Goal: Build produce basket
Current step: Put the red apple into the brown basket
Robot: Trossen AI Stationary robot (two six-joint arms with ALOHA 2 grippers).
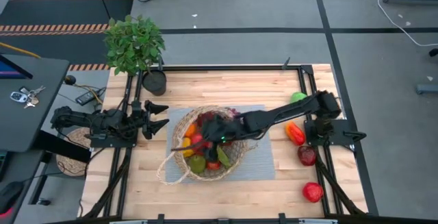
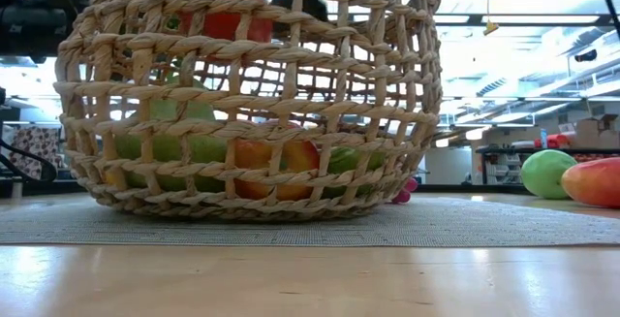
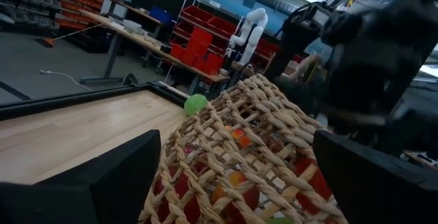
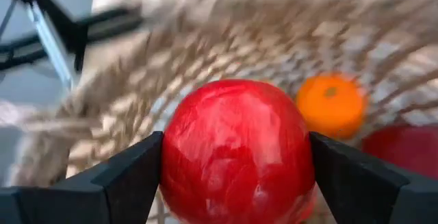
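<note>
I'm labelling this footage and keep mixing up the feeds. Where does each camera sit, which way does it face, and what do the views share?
High: overhead, straight down on the table; both arms show, the right gripper over the basket.
Low: table height, level, facing the basket wall.
Left wrist: on the left arm beside the basket; its open fingers frame the weave.
Right wrist: looks into the basket past its fingers, clamped on a red apple.
All four views show the basket.

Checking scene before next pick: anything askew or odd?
Nothing stands out. Basket sits on the grey mat; right pincer holds a red apple over it. Left pincer waits open beside the basket.
</note>
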